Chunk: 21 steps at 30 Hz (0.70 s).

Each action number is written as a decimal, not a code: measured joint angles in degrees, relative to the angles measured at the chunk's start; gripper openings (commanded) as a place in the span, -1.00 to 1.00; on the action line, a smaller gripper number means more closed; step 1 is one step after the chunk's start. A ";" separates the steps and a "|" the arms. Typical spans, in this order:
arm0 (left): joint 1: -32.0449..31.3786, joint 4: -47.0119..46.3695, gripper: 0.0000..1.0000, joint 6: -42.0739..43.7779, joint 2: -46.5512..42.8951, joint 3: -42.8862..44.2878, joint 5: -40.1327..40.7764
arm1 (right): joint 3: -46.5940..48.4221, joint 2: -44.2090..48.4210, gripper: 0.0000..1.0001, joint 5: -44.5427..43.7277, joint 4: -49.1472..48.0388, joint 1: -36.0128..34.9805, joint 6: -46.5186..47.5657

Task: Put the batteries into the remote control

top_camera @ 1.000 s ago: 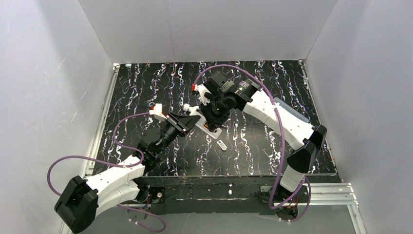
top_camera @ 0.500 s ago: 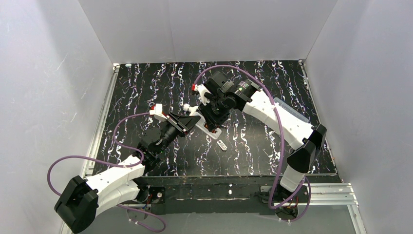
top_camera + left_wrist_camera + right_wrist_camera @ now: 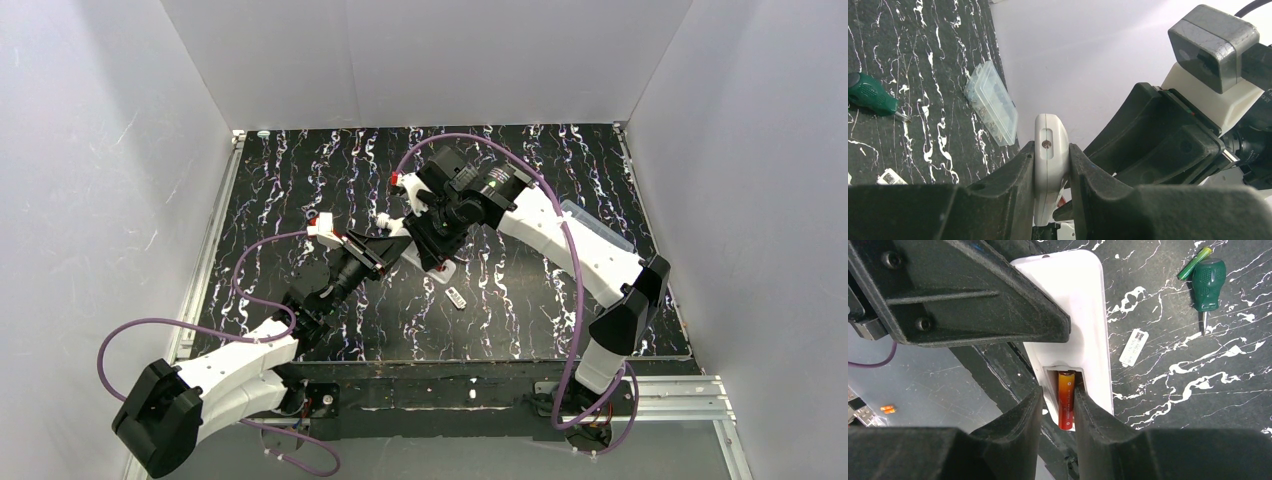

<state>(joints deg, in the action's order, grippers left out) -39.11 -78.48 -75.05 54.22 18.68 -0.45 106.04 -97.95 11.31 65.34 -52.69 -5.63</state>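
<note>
Between the two dark fingers of the right tool (image 3: pixel 1059 407), a red-orange battery (image 3: pixel 1066 400) is standing lengthwise. The tool is standing open around its lower end. The battery's upper end is sitting inside the recessed bay on the back of the remote control (image 3: pixel 1083 305), against the bay's top wall.

The left tool (image 3: pixel 1050 165) is clamping the remote control from both sides, one finger pressing on each broad face. The left wrist camera is seeing the white bar end-on, with a small hole in its end face. In the right wrist view, one broad black finger of the left tool is crossing the remote control beside the bay.

Just beside the remote control, but apart from it, a small flat whitish plate (image 3: pixel 1134 347) is lying on the black, white-veined tabletop (image 3: pixel 300 180). Farther out from the remote control on that same side, a green-handled screwdriver (image 3: pixel 1209 277) is resting flat. A thin yellow-green stick (image 3: pixel 1197 261) is lying right against its handle. Well apart from the remote control, a clear plastic box (image 3: pixel 993 102) is sitting near the white wall.
</note>
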 measured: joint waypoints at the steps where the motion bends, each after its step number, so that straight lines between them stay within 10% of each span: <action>1: 0.00 -0.13 -1.00 -0.04 0.02 0.00 0.02 | 0.00 0.00 -0.24 0.02 -0.07 -0.04 0.02; 21: 0.00 -0.52 -1.00 -0.17 0.13 0.00 0.15 | -0.11 1.88 -0.14 -1.97 -1.03 -0.24 0.09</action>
<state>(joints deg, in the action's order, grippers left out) -39.11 -79.00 -75.22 54.35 18.68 -0.30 105.93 -96.07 9.34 64.31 -52.93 -5.54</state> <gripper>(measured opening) 0.253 0.417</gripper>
